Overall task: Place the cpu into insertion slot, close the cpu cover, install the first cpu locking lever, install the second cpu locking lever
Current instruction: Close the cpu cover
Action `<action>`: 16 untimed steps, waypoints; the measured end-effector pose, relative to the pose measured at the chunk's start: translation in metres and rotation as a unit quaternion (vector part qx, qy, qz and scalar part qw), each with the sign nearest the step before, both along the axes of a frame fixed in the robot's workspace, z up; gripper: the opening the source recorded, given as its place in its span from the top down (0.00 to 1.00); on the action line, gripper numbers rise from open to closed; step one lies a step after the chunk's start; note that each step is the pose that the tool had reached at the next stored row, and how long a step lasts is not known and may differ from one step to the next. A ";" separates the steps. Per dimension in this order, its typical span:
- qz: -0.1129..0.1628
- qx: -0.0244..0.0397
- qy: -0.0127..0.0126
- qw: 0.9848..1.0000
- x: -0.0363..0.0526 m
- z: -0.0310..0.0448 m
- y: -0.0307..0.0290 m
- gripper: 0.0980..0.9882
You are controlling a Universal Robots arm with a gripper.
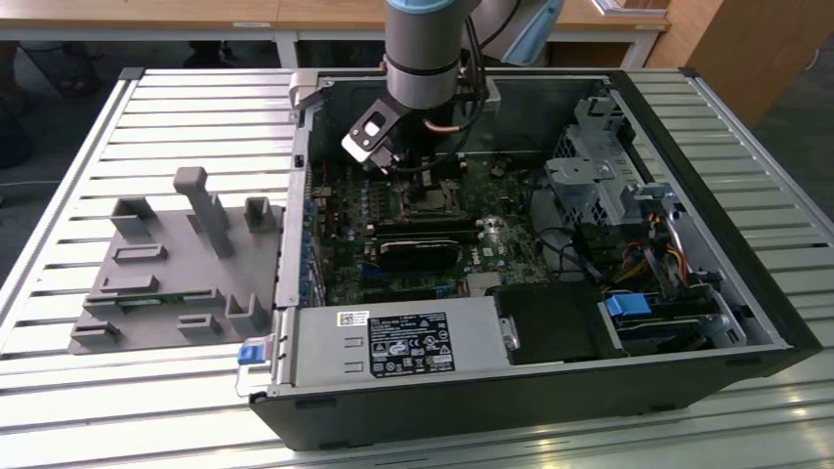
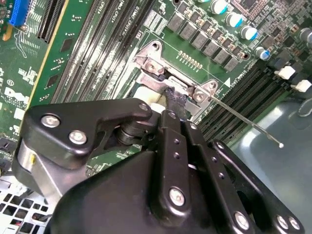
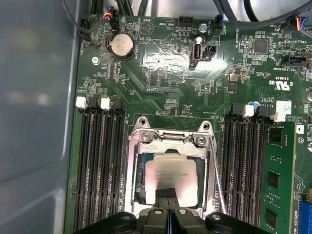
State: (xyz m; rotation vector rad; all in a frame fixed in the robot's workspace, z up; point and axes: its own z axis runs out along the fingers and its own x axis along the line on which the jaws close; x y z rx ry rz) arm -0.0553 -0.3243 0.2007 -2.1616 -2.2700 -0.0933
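The gripper (image 3: 166,193) — jaws clenched, grasping nothing — is sitting at the edge of the cpu cover (image 3: 132,161), which is lying over the cpu (image 3: 171,171)

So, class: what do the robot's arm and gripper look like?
The arm is a grey cylinder with a pale blue cap and a black ring. A white-and-black box sits at the wrist, beside a copper-coloured cable loop. The gripper is matte black linked bars with silver screws.
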 end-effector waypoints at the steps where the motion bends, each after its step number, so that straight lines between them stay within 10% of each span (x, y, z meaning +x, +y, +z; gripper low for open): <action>1: 0.000 -0.001 0.000 1.000 -0.0001 -0.0006 0.0000 0.99; 11: 0.000 0.000 -0.009 1.000 0.0068 -0.0018 0.0047 0.99; 16: 0.000 -0.002 -0.010 1.000 0.0068 0.0027 0.0049 0.99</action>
